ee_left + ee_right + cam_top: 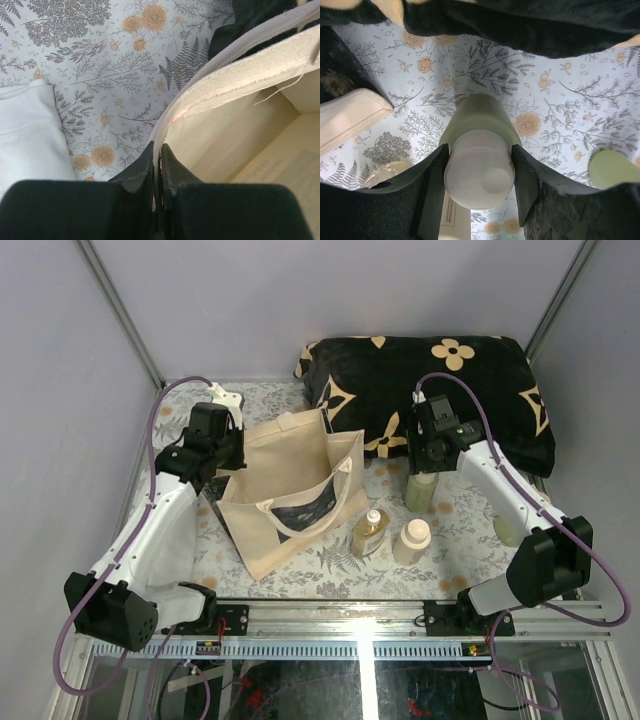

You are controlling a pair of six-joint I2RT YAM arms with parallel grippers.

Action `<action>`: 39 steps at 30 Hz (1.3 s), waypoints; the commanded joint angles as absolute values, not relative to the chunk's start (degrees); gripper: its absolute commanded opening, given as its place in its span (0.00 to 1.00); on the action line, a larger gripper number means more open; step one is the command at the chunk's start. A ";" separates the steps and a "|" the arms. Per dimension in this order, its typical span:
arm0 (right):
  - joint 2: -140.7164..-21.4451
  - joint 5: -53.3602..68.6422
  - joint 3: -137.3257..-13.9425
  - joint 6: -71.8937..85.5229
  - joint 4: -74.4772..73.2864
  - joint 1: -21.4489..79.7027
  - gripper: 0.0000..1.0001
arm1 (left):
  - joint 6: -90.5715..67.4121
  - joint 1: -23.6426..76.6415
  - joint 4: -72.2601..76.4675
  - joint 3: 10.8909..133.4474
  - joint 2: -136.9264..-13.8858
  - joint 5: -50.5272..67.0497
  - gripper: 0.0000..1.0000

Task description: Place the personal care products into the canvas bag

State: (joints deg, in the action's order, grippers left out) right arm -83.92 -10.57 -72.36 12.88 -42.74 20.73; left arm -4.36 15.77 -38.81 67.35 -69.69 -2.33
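From the top camera, the canvas bag (290, 485) stands open at the middle of the flowered tablecloth (330, 565), its mouth facing up. The left gripper (228, 458) sits at the bag's 9 o'clock edge, on the rim. At 3 o'clock of the bag, the right gripper (428, 462) is over an olive-green bottle (421, 492), just in front of the black cushion (430, 390). The amber bottle (368, 533) and the cream bottle (411, 541) stand side by side at 5 o'clock of the bag, close to its corner. A second olive-green bottle (507, 530) lies further out at 3 o'clock, partly hidden by the right arm.

In the left wrist view, the left gripper (157, 155) has its jaws pressed together on the cloth rim of the canvas bag (240, 145), with only the fabric between them. The bag's pale inside opens toward 3 o'clock.

In the right wrist view, the right gripper (480, 150) is narrowed onto the pale round cap of the olive-green bottle (480, 117), a finger (432, 190) touching on each side. I cannot tell whether the bottle is off the cloth. The second olive-green bottle (612, 167) shows at 3 o'clock, the amber bottle (385, 172) at 8 o'clock, a corner of the bag (350, 117) at 9 o'clock, and the cushion (520, 25) at 12
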 commanded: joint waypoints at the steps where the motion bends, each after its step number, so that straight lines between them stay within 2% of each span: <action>1: -81.27 -13.45 -81.86 11.11 -43.89 21.10 0.00 | -3.65 15.39 -36.55 67.22 -71.01 0.13 0.00; 5: -79.36 -11.15 -87.70 9.50 -43.33 21.12 0.00 | -3.54 15.39 -35.89 67.37 -72.06 1.43 0.00; 9: -79.67 -8.08 -98.53 8.01 -42.45 21.27 0.00 | -3.62 15.42 -35.08 67.62 -72.97 3.43 0.00; 17: -81.17 0.92 -112.27 5.48 -33.17 22.32 0.00 | -3.08 15.47 -33.71 67.75 -73.22 6.26 0.00; 29: -83.82 18.85 -115.40 5.58 -12.84 27.05 0.00 | -3.55 15.55 -32.78 68.08 -73.27 8.69 0.00; 39: -89.80 24.18 -122.64 5.26 -8.31 34.10 0.00 | -4.22 16.55 -31.97 68.13 -73.73 9.03 0.00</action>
State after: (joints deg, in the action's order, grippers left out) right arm -89.21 19.73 -115.46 4.99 -20.86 31.57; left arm -3.46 15.40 -35.44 67.35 -72.75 6.48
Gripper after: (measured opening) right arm 0.554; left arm 0.036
